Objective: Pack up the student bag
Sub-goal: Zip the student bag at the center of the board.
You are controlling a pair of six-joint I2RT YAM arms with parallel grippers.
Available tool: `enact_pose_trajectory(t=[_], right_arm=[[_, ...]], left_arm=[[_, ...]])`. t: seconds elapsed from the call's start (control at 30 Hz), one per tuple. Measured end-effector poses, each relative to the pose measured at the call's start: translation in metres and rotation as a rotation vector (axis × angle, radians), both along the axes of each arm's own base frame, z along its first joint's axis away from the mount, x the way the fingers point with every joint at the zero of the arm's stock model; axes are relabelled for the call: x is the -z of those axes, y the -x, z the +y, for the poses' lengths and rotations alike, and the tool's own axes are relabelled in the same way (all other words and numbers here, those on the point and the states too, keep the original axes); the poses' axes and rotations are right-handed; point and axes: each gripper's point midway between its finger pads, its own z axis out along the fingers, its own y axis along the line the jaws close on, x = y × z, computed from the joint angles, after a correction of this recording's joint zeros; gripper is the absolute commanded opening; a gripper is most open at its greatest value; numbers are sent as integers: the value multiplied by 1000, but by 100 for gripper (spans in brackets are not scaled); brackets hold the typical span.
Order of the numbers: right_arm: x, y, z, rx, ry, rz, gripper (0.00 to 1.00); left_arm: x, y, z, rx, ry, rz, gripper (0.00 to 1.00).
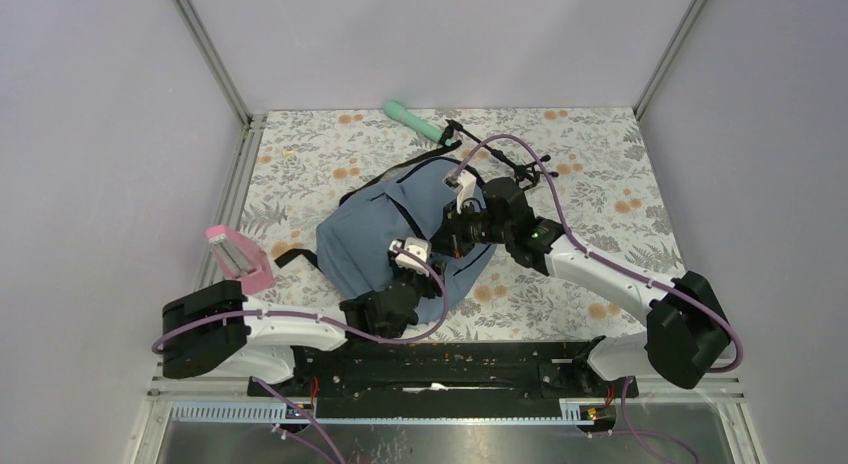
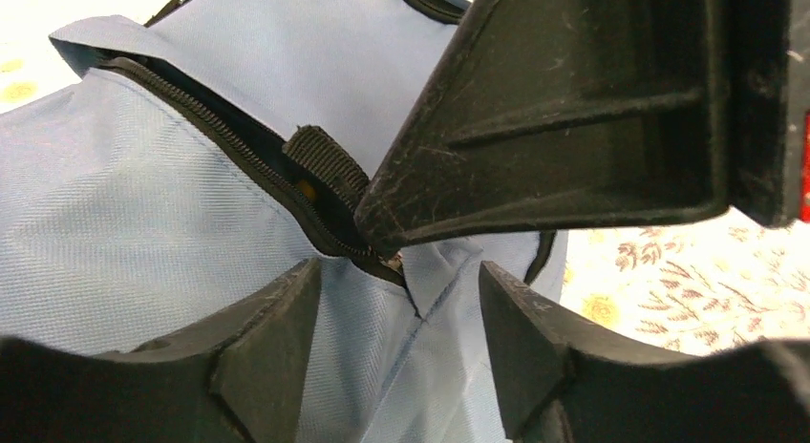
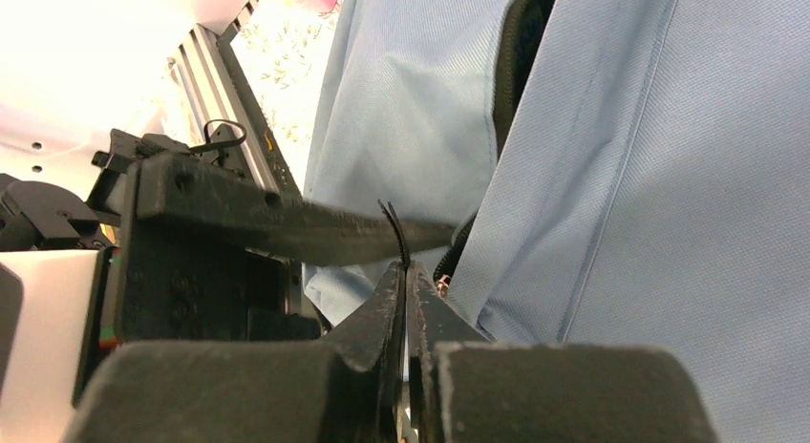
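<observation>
Slate-blue fabric: the student bag (image 1: 370, 239), a soft backpack with black straps, lies slumped about the middle of the floral-clothed table (image 1: 620, 174), somewhat toward the near edge. Dark zipper (image 2: 229, 142): runs across the bag's upper panel, parted along the stretch in view, with a short black webbing tab (image 2: 325, 155) beside it. Left gripper (image 2: 398, 276): over the bag at the zipper's end, fingers (image 2: 272, 319) set moderately apart with a raised fold of the blue fabric between them; whether they touch the fold cannot be told. Right gripper (image 3: 406, 276): tips just beside the left gripper's, pressed together on a thin black cord (image 3: 390, 219) that sticks up from between them, right by the zipper. Pink and clear container (image 1: 240, 256): at the left edge, well apart from the bag. Mint-green cylindrical item (image 1: 412, 121): near the far edge, beyond the bag. Thin black wiry item (image 1: 520, 164): near the far edge, right of the green one; too small to name.
</observation>
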Motion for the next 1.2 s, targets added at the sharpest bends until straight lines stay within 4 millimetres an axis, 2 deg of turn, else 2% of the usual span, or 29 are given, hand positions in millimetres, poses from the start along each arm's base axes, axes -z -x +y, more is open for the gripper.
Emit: enact_pose_trajectory(t=[0.13, 0.27, 0.53, 0.8, 1.2], right_arm=[[2, -2, 0, 11, 8, 0, 0], [7, -3, 0, 16, 22, 9, 0], [8, -15, 8, 7, 80, 25, 0], [12, -21, 30, -48, 117, 81, 0], [8, -24, 34, -39, 130, 89, 0]], left_arm=[[7, -5, -1, -46, -4, 6, 18], [13, -5, -3, -67, -1, 21, 0], [13, 0, 6, -78, 59, 46, 0], [11, 6, 20, -71, 99, 61, 0], [10, 9, 25, -93, 168, 109, 0]])
